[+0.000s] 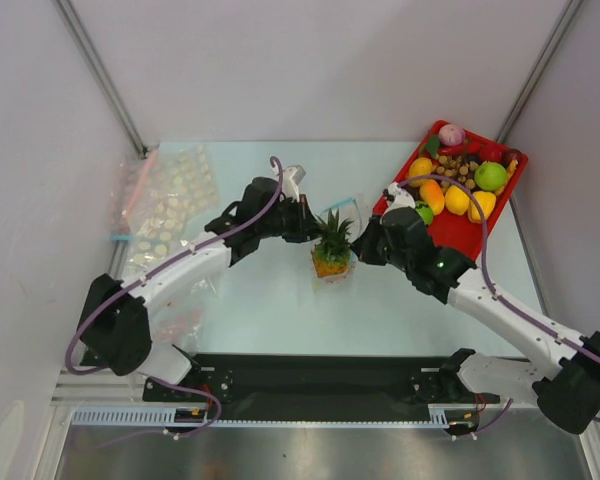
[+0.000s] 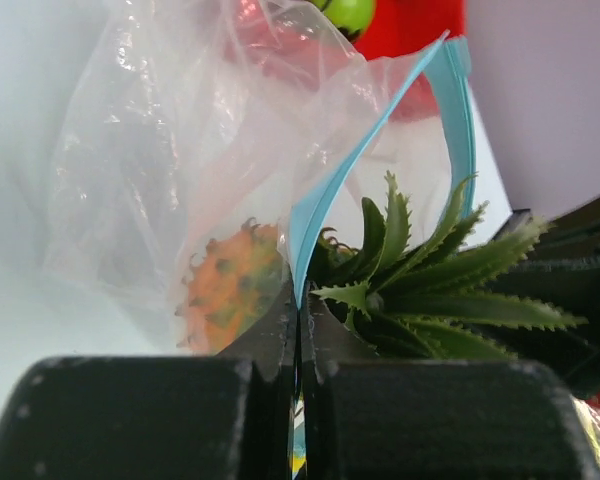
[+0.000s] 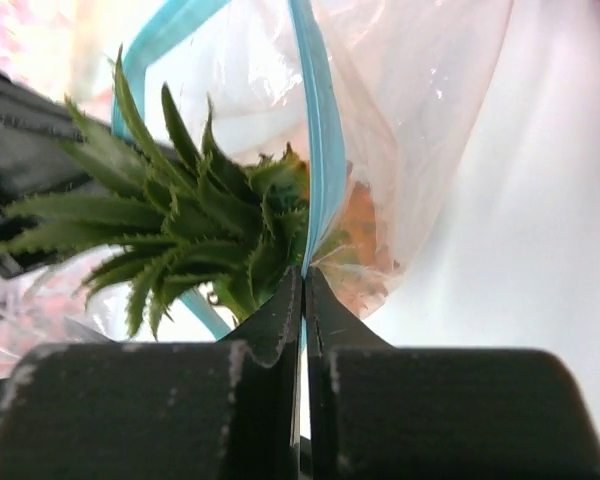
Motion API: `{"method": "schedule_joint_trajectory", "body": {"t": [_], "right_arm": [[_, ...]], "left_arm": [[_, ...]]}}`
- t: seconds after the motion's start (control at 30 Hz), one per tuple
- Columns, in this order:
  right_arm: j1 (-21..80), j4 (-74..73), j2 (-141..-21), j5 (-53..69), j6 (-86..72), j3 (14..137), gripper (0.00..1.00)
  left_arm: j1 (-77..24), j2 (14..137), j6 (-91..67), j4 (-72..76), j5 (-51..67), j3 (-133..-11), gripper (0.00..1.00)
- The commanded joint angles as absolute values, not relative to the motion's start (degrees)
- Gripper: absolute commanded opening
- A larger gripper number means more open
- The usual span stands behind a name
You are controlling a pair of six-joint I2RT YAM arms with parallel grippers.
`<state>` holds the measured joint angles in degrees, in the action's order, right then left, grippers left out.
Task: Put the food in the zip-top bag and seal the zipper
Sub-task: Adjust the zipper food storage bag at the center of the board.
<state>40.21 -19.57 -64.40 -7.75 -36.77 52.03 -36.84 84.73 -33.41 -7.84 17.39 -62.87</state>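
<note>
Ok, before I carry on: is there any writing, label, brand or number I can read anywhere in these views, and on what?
No readable text in any view.
zip-top bag and its blue zipper: plain, no print.
pineapple and red tray: no labels visible.
spare bags at the left: a pale dot pattern, too small to tell whether any of it is lettering.

White arms [image 1: 185,262], black joints [image 1: 115,322], purple cables [image 1: 483,245]
</note>
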Motion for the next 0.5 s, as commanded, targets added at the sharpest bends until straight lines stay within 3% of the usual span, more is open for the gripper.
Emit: {"method": "schedule_joint_trajectory", "body": {"t": [0.0, 0.3, 0.47], "right_arm": [[39.12, -24.87, -61.97, -8.00, -34.63, 57.99, 0.00], [26.64, -31.99, -61.52, -1.50, -31.73, 66.88, 0.00], [34.87, -31.29, -66.17, -2.71, -32.08, 66.71, 0.00]], "left_arm": [[-38.23, 79.55, -32.78, -12.20, 16.61, -67.32, 0.00], [-38.23, 70.23, -29.53, -25.29, 6.87, -73.91, 0.00], [-41.12, 71.89, -28.65, -29.69, 3.17, -77.34, 0.00]]}}
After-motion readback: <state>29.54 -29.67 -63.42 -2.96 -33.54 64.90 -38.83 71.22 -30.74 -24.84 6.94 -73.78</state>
